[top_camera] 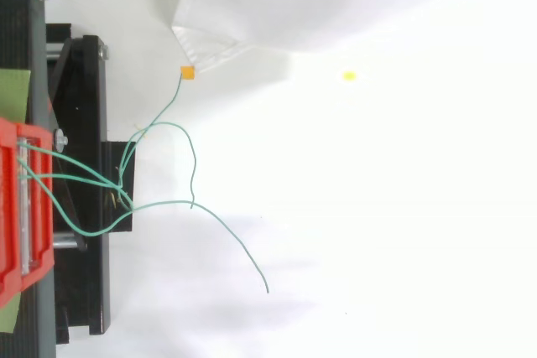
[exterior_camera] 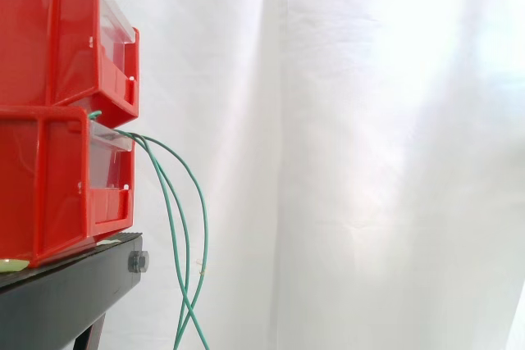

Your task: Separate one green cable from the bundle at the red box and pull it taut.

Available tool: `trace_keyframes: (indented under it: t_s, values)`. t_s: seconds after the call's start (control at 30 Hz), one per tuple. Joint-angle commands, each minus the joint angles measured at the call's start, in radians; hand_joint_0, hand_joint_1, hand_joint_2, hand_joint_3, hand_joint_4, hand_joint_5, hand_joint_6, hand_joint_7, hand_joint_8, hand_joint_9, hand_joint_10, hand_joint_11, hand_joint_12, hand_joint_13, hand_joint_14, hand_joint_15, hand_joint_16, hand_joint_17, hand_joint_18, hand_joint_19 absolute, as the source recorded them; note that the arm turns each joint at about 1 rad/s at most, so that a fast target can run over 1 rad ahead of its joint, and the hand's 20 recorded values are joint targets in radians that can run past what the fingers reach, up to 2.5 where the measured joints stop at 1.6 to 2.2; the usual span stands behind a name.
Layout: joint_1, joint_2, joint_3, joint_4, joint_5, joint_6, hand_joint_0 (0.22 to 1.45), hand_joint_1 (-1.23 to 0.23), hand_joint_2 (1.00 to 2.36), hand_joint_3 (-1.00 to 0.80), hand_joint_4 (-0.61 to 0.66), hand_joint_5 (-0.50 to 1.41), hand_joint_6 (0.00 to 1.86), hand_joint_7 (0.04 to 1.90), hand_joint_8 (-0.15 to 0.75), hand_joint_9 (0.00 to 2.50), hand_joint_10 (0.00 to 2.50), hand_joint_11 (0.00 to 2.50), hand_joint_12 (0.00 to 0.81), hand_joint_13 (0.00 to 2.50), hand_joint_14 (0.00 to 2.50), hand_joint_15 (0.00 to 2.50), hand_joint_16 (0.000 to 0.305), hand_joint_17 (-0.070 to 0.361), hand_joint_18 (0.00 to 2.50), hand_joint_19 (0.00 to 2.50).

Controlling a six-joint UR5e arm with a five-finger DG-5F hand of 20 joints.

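Observation:
Two red boxes point(exterior_camera: 57, 112) are stacked on a black stand at the left. Several thin green cables point(exterior_camera: 184, 227) come out of the gap at the front of the lower box, arch outward and hang down past the stand's edge, crossing near the bottom. From above, the green cables point(top_camera: 117, 182) leave the red box point(top_camera: 21, 207), cross over the stand and spread loosely on the white floor. One ends at a small orange tag point(top_camera: 188, 73); another trails to a free end point(top_camera: 267, 292).
The black stand point(exterior_camera: 74, 284) carries the boxes, with a bolt at its front edge. A white curtain point(exterior_camera: 369, 153) hangs behind. A folded white cloth point(top_camera: 277, 6) lies at the top of the overhead view, and a small yellow dot point(top_camera: 349, 76) marks the floor.

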Motion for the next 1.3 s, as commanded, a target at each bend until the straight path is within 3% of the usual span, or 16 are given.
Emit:
trace_keyframes:
  t_s: [0.0, 0.07, 0.1, 0.17, 0.23, 0.43, 0.7, 0.77, 0.8, 0.9, 1.0, 1.27]
  values:
    - [0.0, 0.001, 0.001, 0.0, 0.0, 0.0, 0.53, -0.72, 1.0, -0.5, 0.18, -0.16, 0.5, 0.76, 0.224, 1.16, 0.02, 1.01, 0.348, 1.08, 0.02, 0.84, 0.044, 0.098, 0.77, 0.83]
    - [0.0, 0.001, 0.0, 0.0, 0.0, 0.0, 0.53, -0.72, 1.0, -0.5, 0.18, -0.16, 0.5, 0.76, 0.207, 1.25, 0.01, 1.19, 0.346, 1.1, 0.02, 0.85, 0.043, 0.097, 0.76, 0.84]
    - [0.0, 0.001, 0.0, 0.0, 0.0, 0.0, 0.53, -0.72, 1.0, -0.5, 0.18, -0.16, 0.5, 0.76, 0.21, 1.28, 0.02, 1.16, 0.345, 1.13, 0.02, 0.83, 0.043, 0.097, 0.77, 0.84]
    - [0.0, 0.001, 0.0, 0.001, 0.0, 0.0, 0.53, -0.72, 1.0, -0.5, 0.18, -0.16, 0.5, 0.73, 0.202, 1.24, 0.02, 0.74, 0.373, 1.16, 0.02, 0.69, 0.042, 0.095, 0.75, 0.8]
    - [0.0, -0.001, 0.0, 0.0, 0.0, 0.0, 0.53, -0.72, 1.0, -0.5, 0.17, -0.17, 0.5, 0.72, 0.194, 1.13, 0.01, 0.58, 0.387, 1.14, 0.02, 0.65, 0.042, 0.094, 0.7, 0.77]
    - [0.0, 0.001, 0.001, 0.001, 0.0, 0.0, 0.53, -0.72, 1.0, -0.5, 0.18, -0.17, 0.5, 0.75, 0.204, 1.16, 0.02, 0.78, 0.363, 1.09, 0.02, 0.73, 0.043, 0.096, 0.71, 0.81]
    - [0.0, 0.001, 0.001, 0.0, 0.0, 0.0, 0.53, -0.72, 1.0, -0.5, 0.18, -0.17, 0.5, 0.75, 0.193, 1.17, 0.02, 0.73, 0.369, 1.12, 0.02, 0.72, 0.043, 0.097, 0.72, 0.82]
    - [0.0, 0.001, 0.0, 0.001, 0.0, 0.0, 0.53, -0.72, 1.0, -0.5, 0.18, -0.17, 0.5, 0.76, 0.204, 1.16, 0.02, 0.84, 0.363, 1.1, 0.02, 0.74, 0.043, 0.097, 0.72, 0.82]
    - [0.0, 0.001, 0.0, 0.001, 0.0, 0.0, 0.52, -0.72, 1.0, -0.5, 0.18, -0.16, 0.5, 0.77, 0.22, 1.22, 0.02, 1.04, 0.35, 1.07, 0.02, 0.77, 0.043, 0.098, 0.73, 0.83]
    - [0.0, 0.001, 0.001, 0.0, 0.0, 0.0, 0.52, -0.72, 1.0, -0.5, 0.18, -0.16, 0.5, 0.77, 0.189, 1.32, 0.01, 1.28, 0.344, 1.09, 0.02, 0.79, 0.043, 0.098, 0.74, 0.84]
    - [0.0, 0.001, 0.0, 0.0, 0.0, 0.0, 0.53, -0.72, 1.0, -0.5, 0.19, -0.16, 0.5, 0.76, 0.182, 1.3, 0.02, 1.1, 0.345, 1.12, 0.02, 0.77, 0.043, 0.097, 0.74, 0.83]
    - [0.0, 0.001, 0.001, 0.001, 0.0, 0.0, 0.53, -0.72, 1.0, -0.5, 0.18, -0.16, 0.5, 0.76, 0.187, 1.24, 0.02, 1.01, 0.352, 1.11, 0.02, 0.77, 0.043, 0.097, 0.74, 0.83]
